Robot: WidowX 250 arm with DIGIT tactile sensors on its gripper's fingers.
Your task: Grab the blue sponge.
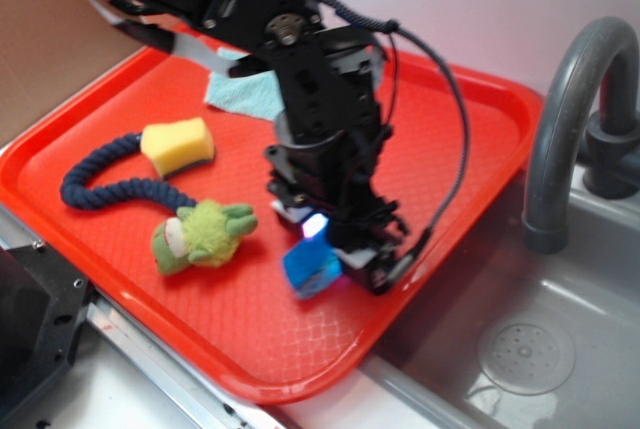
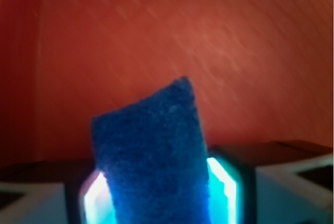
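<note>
The blue sponge (image 1: 311,267) hangs just over the red tray (image 1: 120,119), tilted, at the tray's front right. My gripper (image 1: 322,239) is shut on it from above, a light glowing at the fingers. In the wrist view the blue sponge (image 2: 151,156) fills the middle, pinched between the two lit pads (image 2: 224,187), with my gripper (image 2: 159,195) at the bottom edge and red tray surface (image 2: 209,36) behind.
On the tray lie a yellow sponge (image 1: 178,145), a dark blue rope (image 1: 100,184) with a green plush toy (image 1: 205,234), and a light teal cloth (image 1: 245,91) at the back. A grey sink basin (image 1: 530,349) and tap (image 1: 570,119) stand to the right.
</note>
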